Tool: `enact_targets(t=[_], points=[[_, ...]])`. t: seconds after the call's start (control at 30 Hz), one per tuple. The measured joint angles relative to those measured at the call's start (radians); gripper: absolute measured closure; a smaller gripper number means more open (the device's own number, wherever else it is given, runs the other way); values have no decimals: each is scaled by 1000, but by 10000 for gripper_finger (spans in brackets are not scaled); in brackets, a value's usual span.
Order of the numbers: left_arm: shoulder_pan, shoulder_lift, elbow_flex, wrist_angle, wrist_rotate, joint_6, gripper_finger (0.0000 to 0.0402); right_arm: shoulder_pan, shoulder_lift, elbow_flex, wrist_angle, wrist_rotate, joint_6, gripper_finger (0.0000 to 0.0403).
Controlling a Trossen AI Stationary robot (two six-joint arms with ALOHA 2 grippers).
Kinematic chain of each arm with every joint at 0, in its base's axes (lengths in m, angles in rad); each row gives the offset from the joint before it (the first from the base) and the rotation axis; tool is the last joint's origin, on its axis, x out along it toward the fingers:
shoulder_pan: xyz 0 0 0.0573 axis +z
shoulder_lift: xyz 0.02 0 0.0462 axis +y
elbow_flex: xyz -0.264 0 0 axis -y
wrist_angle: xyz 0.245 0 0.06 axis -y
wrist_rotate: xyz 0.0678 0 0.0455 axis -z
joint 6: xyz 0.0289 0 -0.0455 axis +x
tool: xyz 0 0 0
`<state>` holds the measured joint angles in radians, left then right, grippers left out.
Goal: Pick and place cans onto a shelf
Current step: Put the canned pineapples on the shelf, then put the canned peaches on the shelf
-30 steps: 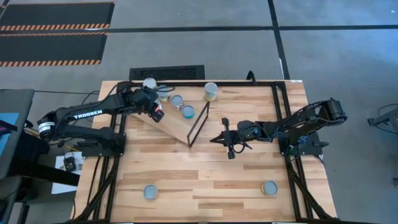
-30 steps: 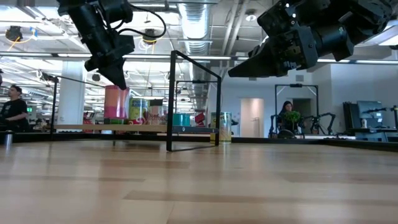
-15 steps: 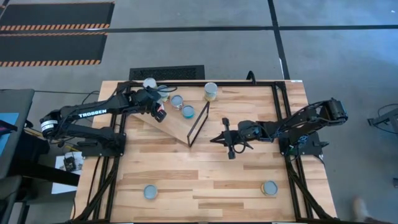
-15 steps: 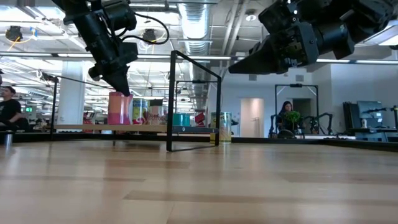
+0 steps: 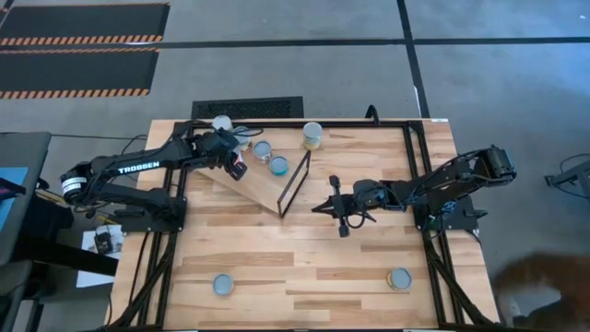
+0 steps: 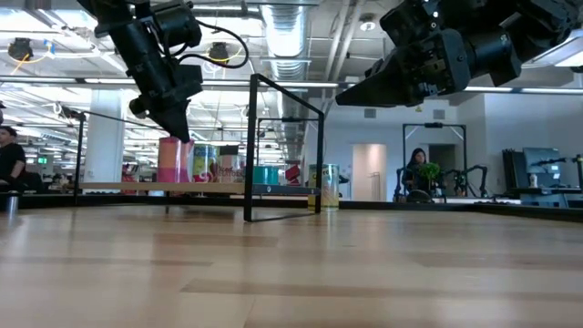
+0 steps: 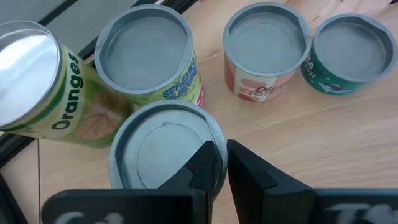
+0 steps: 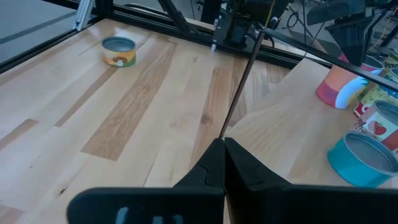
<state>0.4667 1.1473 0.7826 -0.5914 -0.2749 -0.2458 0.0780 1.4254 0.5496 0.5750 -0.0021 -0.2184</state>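
Left gripper (image 7: pixel 219 163) narrowed to a slit above the pink can (image 7: pixel 163 144) on the shelf (image 5: pixel 261 187), right gripper (image 8: pixel 219 163) pinched together, empty, beside the shelf's frame (image 5: pixel 295 183)

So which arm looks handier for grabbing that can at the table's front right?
Probably the right. Its gripper hangs mid-table, nearer that can, while the left gripper is over the shelf.

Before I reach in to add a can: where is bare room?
Free: the tabletop between the shelf's black frame and the two front cans. Crowded: the shelf's upper end, where cans cluster around the left gripper.
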Motion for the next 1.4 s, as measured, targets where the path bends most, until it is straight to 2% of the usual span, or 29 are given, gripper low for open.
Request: enact_targets(t=[0.6, 1.0, 1.2, 1.3, 1.4], points=[[0, -4, 0, 7, 2, 25, 365, 0, 0, 0, 0, 0, 0, 391], [0, -4, 17, 4, -2, 55, 307, 0, 0, 0, 0, 0, 0, 391], [-2, -5, 72, -41, -6, 80, 298, 0, 0, 0, 0, 0, 0, 391], [-31, -30, 91, -73, -55, 84, 304, 0, 0, 0, 0, 0, -1, 391], [-118, -92, 81, -48, -96, 86, 324, 0, 0, 0, 0, 0, 0, 391]])
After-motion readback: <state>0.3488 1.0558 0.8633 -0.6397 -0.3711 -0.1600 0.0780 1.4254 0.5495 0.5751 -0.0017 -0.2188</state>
